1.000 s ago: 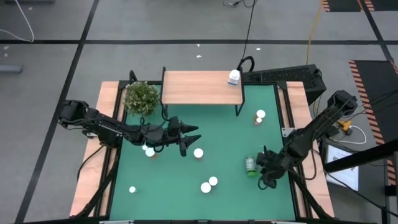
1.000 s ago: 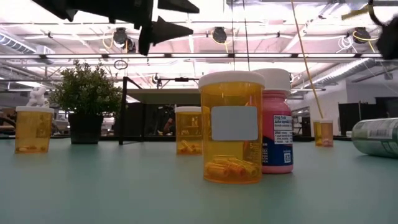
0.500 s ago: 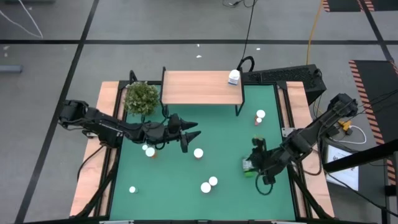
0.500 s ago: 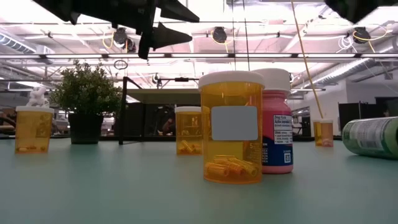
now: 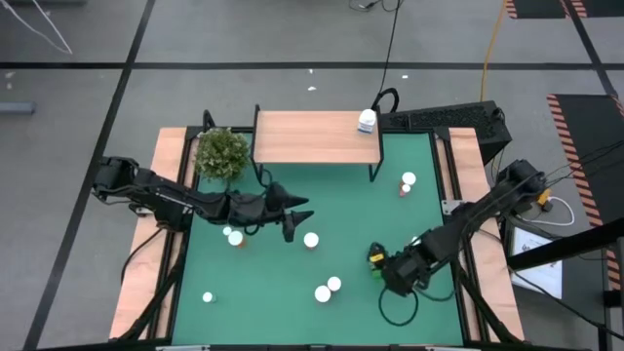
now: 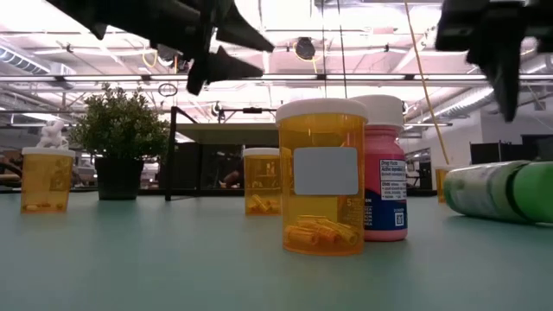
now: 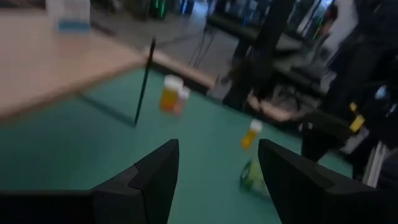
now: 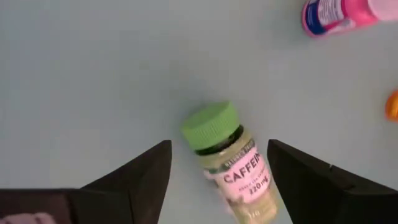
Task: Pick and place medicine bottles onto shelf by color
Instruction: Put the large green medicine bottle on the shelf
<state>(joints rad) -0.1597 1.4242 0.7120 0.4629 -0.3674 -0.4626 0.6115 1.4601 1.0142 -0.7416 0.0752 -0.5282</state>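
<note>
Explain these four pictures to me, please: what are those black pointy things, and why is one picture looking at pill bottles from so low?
It is a robot with two dark arms at a green mat. One camera looks down from above, one sits at table height, and one rides on each wrist.

The black points are the arms' jaws. The left gripper hovers open above the mat, holding nothing. The right gripper is open over a green-capped bottle lying on its side, not yet gripping it.

Small white-capped bottles stand scattered about, among them an orange one and a pink one. Behind are a wooden shelf and a plant.
</note>
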